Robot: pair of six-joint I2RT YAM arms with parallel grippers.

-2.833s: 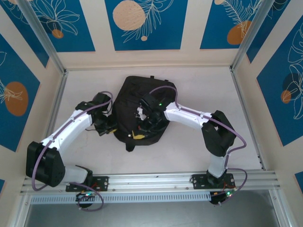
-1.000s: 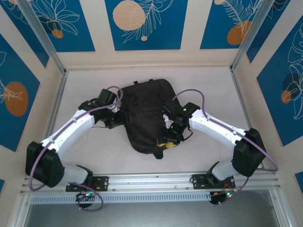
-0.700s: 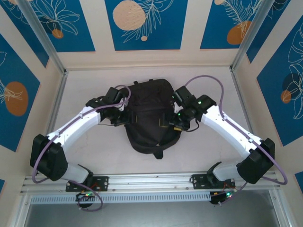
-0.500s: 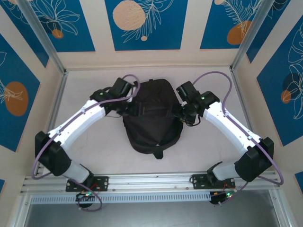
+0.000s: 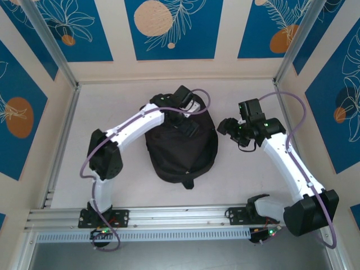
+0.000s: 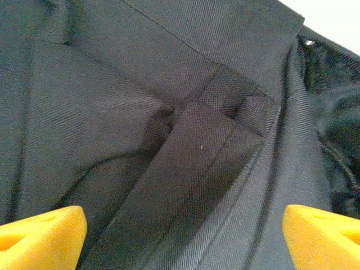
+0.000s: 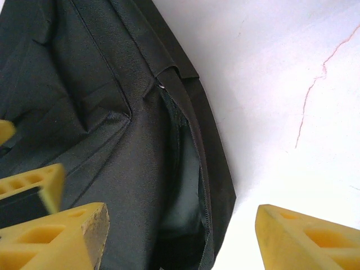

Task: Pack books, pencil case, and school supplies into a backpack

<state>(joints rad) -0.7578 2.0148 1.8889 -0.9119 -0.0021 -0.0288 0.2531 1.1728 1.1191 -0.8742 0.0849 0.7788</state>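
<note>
Overhead: the backpack (image 5: 181,149) lies flat on the worktop (image 5: 112,118), left end effector (image 5: 189,126) above it, right end effector (image 5: 225,127) just beside. Left wrist: jaws wide apart over a strap (image 6: 185,163), empty. Right wrist: jaws apart, side opening (image 7: 188,191) gaping. Looks like closing-up; next calls for shutting that opening.

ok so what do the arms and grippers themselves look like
The left arm and right arm have white shells, black joints and bases, and a looping purple cable each. The left gripper and right gripper carry yellow wedge-shaped fingers.
</note>
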